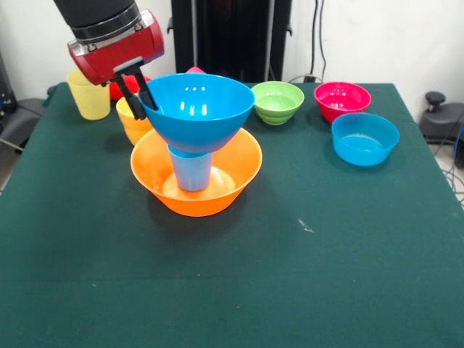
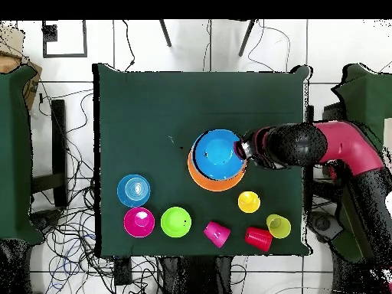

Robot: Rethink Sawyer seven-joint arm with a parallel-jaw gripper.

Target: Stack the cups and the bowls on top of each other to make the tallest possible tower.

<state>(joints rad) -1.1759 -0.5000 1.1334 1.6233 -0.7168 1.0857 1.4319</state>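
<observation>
Three tiers are built, large orange bowl (image 1: 196, 181), upright light blue cup (image 1: 191, 171) and large blue bowl (image 1: 197, 110), whose rim is grasped by the gripper (image 1: 139, 104); seven pieces remain unstacked.

Looks like a robotics lab or test room rather than a home. Marked out by a table (image 1: 377, 290) draped edge to edge in dark green cloth, standing between other green-topped ones on a pale tiled floor (image 2: 138, 50). Loose black cables (image 2: 76, 230) sprawled across those tiles past the table's edges and corners, more of them hanging down the white wall (image 1: 377, 36) behind the far edge. Dominated by a red and black robot arm (image 2: 321, 144) reaching in over one edge. Bright plastic bowls (image 1: 278, 101) and cups (image 1: 88, 94) laid out near the far edge like test props.
</observation>
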